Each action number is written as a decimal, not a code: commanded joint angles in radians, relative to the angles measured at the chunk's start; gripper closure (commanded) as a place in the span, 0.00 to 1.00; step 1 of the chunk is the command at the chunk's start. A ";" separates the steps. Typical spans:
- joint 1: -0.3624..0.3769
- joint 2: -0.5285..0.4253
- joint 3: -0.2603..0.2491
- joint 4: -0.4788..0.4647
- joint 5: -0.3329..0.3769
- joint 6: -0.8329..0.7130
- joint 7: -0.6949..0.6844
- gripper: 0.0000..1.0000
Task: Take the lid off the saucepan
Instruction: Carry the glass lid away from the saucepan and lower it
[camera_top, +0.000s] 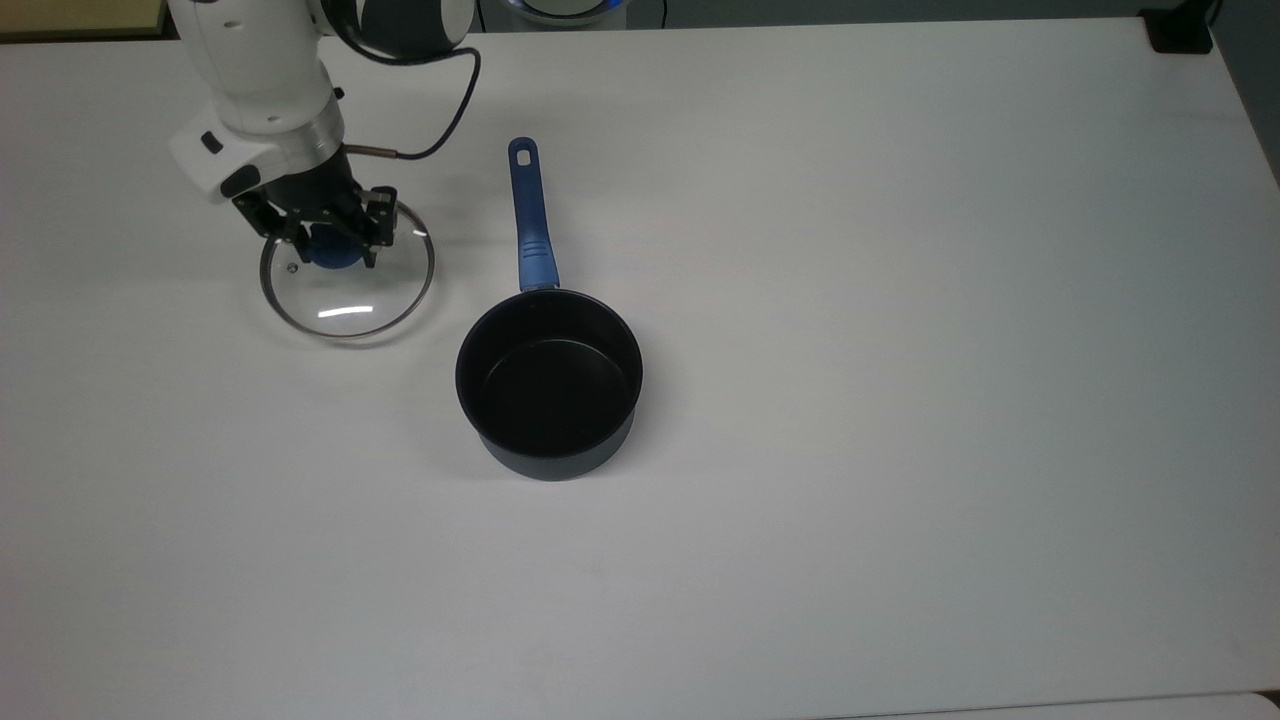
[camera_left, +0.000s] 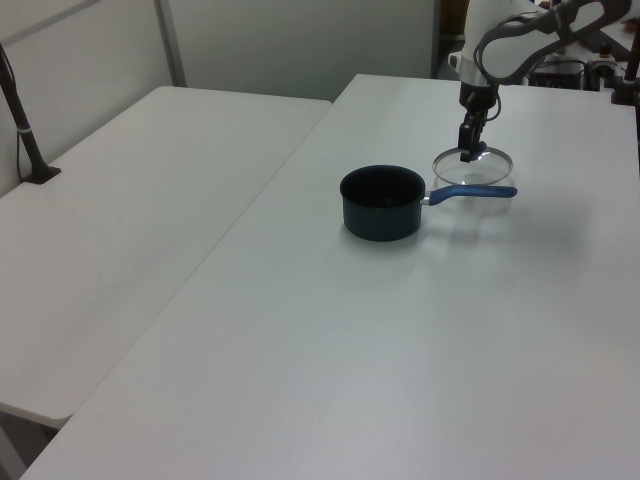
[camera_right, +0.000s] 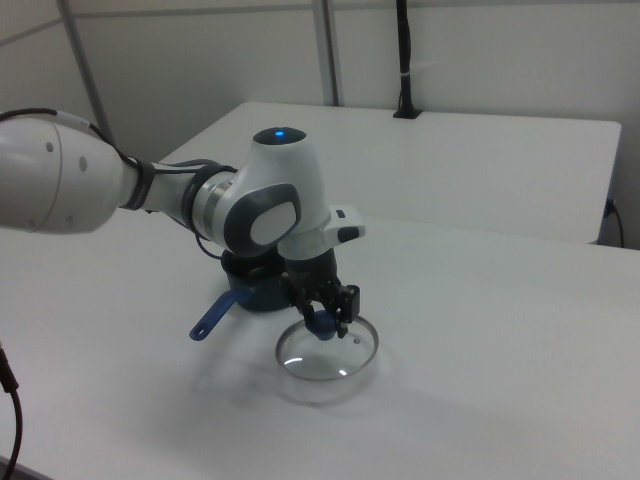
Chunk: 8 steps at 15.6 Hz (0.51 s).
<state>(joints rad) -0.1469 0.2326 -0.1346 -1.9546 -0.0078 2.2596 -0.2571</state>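
The saucepan (camera_top: 548, 385) stands open on the white table (camera_top: 900, 350), dark blue with a black inside, its long blue handle (camera_top: 530, 215) pointing toward the top view's upper edge. The lid (camera_top: 350, 300), clear glass with a metal rim, is off the pan, to the top view's left of the handle. My gripper (camera_top: 330, 240) is shut on its blue knob from above. The lid is level and close to the tabletop; whether it touches I cannot tell. In the left view the gripper (camera_left: 468, 152) and lid (camera_left: 470, 172) are just behind the handle. In the right view the arm hides most of the pan (camera_right: 250, 298); the lid (camera_right: 330, 355) is in front.
A black cable (camera_top: 455, 110) loops from the wrist toward the pan handle. A black block (camera_top: 1180, 30) sits at the table's corner in the top view's upper right. A second white table (camera_left: 130, 200) with a black post (camera_left: 25, 130) adjoins on the left view's left.
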 joint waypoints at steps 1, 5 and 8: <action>0.043 -0.122 -0.013 -0.144 0.022 0.031 -0.047 0.62; 0.079 -0.177 -0.011 -0.219 0.020 0.031 -0.048 0.62; 0.093 -0.179 -0.006 -0.233 0.020 0.031 -0.048 0.62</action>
<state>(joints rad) -0.0737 0.0998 -0.1326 -2.1310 -0.0078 2.2596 -0.2723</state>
